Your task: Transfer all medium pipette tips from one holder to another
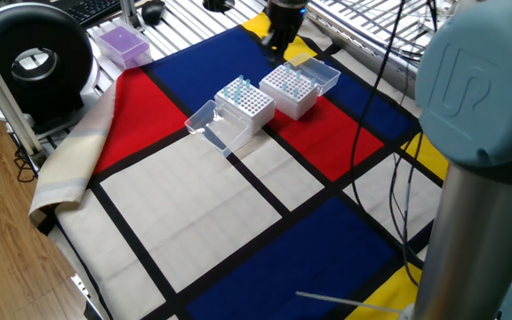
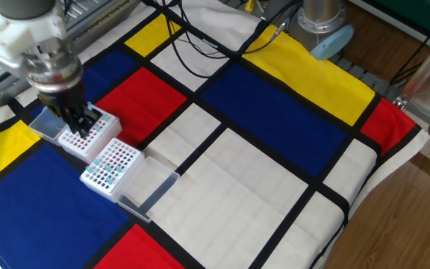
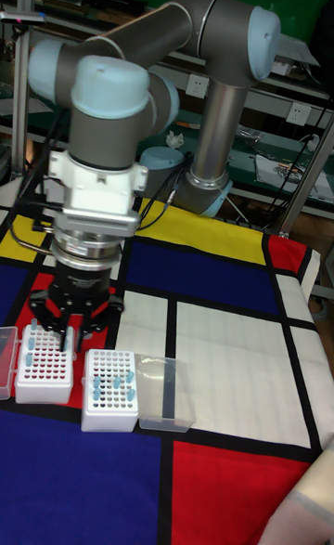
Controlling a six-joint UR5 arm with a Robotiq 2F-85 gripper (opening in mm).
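Your cloth (image 2: 275,187) of red, blue, yellow and white blocks covers the table. Left of its middle two white racks (image 2: 110,166) stand side by side, holding the medium pipette tips (image 3: 119,383). The gripper (image 2: 83,125) hangs over the farther rack; its fingers are partly open.

Matt cloth (image 2: 275,172) under white plastic racks (image 2: 110,166) with clear lids (image 2: 149,188).

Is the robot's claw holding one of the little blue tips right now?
No. The gripper sits low over the far white rack, but its jaws are partly open, not closed on a tip.
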